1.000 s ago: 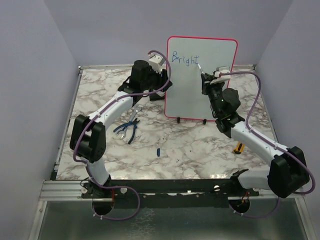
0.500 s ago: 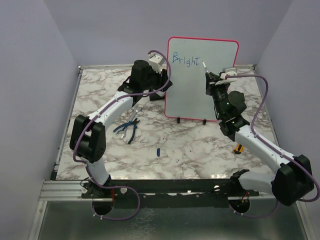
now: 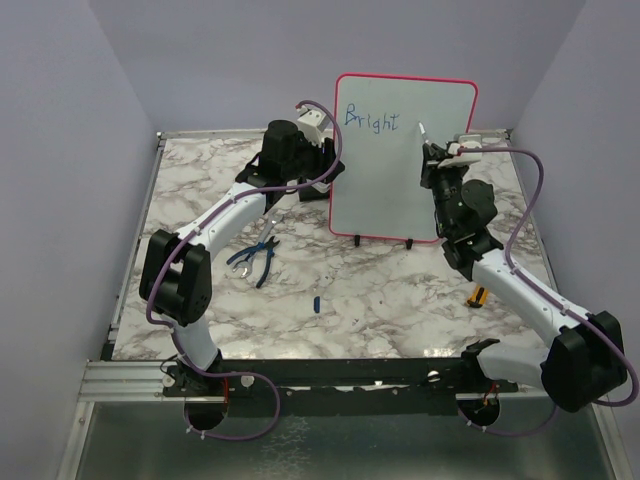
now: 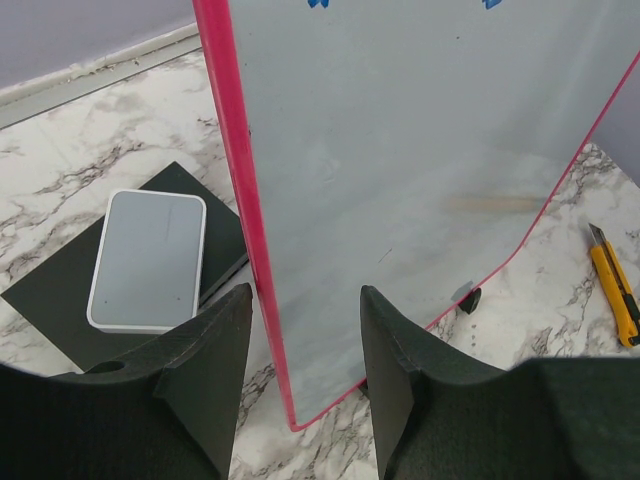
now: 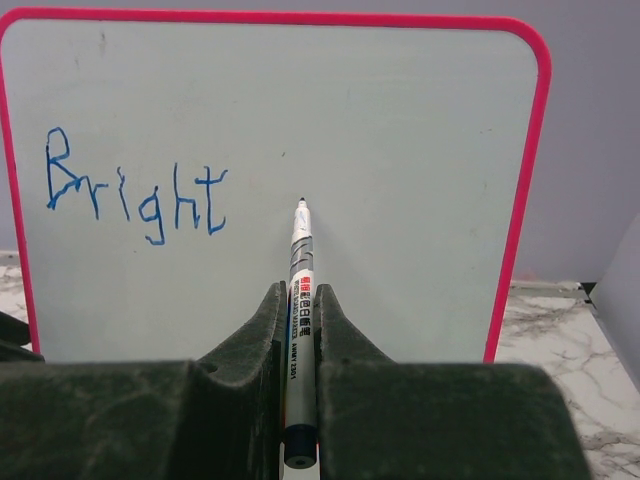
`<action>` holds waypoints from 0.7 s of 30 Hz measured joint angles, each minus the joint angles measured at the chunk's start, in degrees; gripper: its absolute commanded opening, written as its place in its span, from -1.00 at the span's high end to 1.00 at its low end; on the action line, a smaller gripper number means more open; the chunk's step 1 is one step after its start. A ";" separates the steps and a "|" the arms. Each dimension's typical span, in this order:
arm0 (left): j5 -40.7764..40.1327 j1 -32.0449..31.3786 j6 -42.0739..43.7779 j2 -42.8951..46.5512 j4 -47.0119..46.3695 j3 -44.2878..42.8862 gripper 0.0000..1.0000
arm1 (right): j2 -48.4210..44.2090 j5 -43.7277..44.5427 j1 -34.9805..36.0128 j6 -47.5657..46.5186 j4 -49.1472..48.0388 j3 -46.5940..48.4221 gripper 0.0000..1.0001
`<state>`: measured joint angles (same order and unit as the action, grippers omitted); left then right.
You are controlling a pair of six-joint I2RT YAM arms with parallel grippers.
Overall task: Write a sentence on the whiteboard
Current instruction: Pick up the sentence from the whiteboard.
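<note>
R gripper (image 5: pixel 300 330), clamped on pen (image 5: pixel 299 300), has slid right past "Bright" (image 5: pixel 135 190) since 1 s ago, tip now at gap for next word on upright board (image 3: pixel 400 200) mid-table; L gripper (image 4: pixel 300 340) straddles board's left frame, contact unclear

The marker (image 5: pixel 299 300) tip sits right of "Bright" (image 5: pixel 135 195) on the whiteboard (image 5: pixel 400 150) — pliers (image 3: pixel 256 259) lie front-left.
</note>
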<state>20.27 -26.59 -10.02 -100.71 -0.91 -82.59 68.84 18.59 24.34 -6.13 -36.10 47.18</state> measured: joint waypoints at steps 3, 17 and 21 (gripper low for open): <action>0.00 0.00 0.00 0.00 0.00 0.00 0.03 | 0.00 -0.02 -0.48 0.02 0.26 0.00 0.99; 0.00 0.00 0.00 0.00 0.02 0.00 0.03 | 1.22 -1.40 -1.20 0.02 0.26 0.02 0.99; 0.00 0.00 0.02 0.00 0.02 0.00 0.03 | 1.88 -2.29 -1.20 0.00 0.26 0.28 0.99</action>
<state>20.27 -26.59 -10.00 -100.71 -0.89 -82.59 70.72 16.29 23.14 -6.13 -35.83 47.46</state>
